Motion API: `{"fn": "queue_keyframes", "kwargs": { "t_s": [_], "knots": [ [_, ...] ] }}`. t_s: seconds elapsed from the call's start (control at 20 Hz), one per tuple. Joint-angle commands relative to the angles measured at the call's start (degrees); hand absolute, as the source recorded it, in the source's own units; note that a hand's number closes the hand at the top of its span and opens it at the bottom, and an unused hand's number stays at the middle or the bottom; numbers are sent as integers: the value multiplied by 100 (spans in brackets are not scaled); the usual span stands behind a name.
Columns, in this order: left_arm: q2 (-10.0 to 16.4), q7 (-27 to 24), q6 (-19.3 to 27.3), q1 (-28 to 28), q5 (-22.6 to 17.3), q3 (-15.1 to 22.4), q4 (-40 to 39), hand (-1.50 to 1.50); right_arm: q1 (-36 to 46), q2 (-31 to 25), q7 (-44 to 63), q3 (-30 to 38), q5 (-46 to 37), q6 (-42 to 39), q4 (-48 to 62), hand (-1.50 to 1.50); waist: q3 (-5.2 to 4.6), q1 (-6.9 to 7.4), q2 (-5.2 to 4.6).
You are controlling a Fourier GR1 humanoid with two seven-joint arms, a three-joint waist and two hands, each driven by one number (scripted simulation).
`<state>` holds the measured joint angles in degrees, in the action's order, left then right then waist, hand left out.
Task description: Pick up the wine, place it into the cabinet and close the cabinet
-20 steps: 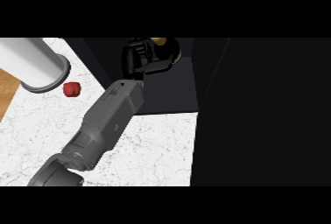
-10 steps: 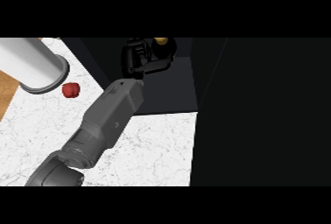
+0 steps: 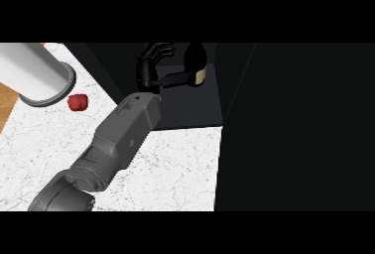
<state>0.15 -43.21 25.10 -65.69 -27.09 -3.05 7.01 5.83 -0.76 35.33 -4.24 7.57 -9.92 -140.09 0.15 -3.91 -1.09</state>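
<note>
Wine (image 3: 195, 67) shifted right inside cabinet (image 3: 192, 106) by marble counter (image 3: 176, 168), left hand (image 3: 149, 72) open beside it.

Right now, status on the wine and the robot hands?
Left robot hand open beside wine, inside open cabinet. Right robot hand out of view. Cabinet not yet closed.

One hand (image 3: 150, 67), one wine bottle (image 3: 195, 58), one cabinet (image 3: 192, 106), one cylinder (image 3: 33, 69) (plus one red lump (image 3: 78, 101)).

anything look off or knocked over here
Nothing stands out. The left hand has let go of the wine bottle inside the open cabinet. A small red object and a large grey cylinder sit on the marble counter. No spill or damage shows.
</note>
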Motion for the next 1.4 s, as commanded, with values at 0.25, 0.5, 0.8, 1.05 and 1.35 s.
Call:
{"fn": "queue_keyframes", "kwargs": {
  "t_s": [0.25,0.5,0.8,1.05,1.35],
  "knots": [
    [33,-163,257,283,250,102,-285,-150,-362,21,-105,43,275,-39,-272,-150,-16,-14,-31],
    [173,-152,298,317,352,142,-330,-150,-297,29,-161,8,218,-62,-260,-150,-18,-26,-44],
    [113,-646,239,510,169,-116,-108,-150,-203,13,-120,-2,285,-80,-248,-150,-24,-64,-68],
    [230,-473,-43,439,266,-72,-178,-150,-391,-59,-219,-16,296,-168,-230,-150,-20,-50,-54],
    [90,-690,-375,507,293,-91,-113,-150,-276,-10,-272,-127,165,-159,-108,-150,-24,-35,-63]
  ]
}}
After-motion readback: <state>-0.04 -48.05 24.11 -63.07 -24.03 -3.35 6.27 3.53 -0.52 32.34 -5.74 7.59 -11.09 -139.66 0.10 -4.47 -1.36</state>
